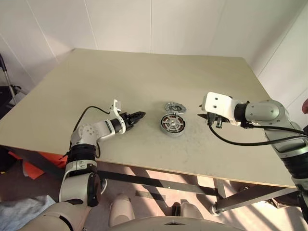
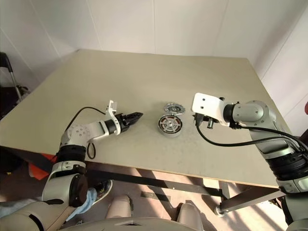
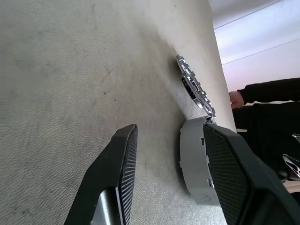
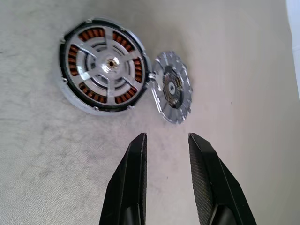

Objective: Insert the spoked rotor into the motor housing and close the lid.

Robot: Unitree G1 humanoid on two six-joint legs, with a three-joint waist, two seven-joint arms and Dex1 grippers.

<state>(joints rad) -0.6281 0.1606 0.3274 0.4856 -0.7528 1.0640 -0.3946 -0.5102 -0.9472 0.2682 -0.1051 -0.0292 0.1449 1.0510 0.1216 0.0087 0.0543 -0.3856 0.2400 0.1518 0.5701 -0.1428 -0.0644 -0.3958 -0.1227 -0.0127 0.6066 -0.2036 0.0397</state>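
Right wrist view shows the right tool (image 4: 166, 140) with its two black fingers apart and nothing between them, pointing down at the surface (image 4: 56, 178) just short of the lid (image 4: 172, 87). The right arm reaches in from the right, forearm nearly level and wrist bent inward. The left tool (image 1: 139, 115) lies low over the surface, pointing right toward the motor housing (image 1: 172, 124), fingers apart and empty; its arm bends up from the near edge.

The spoked rotor (image 4: 108, 63) sits inside the motor housing, silver spokes over the copper windings. The lid hangs open at a tilt, touching the housing's far rim.

The surface is a pale beige board, scuffed grey around the parts. White panelled walls stand behind it. A person's dark sleeve (image 3: 272, 91) shows beyond the right side.
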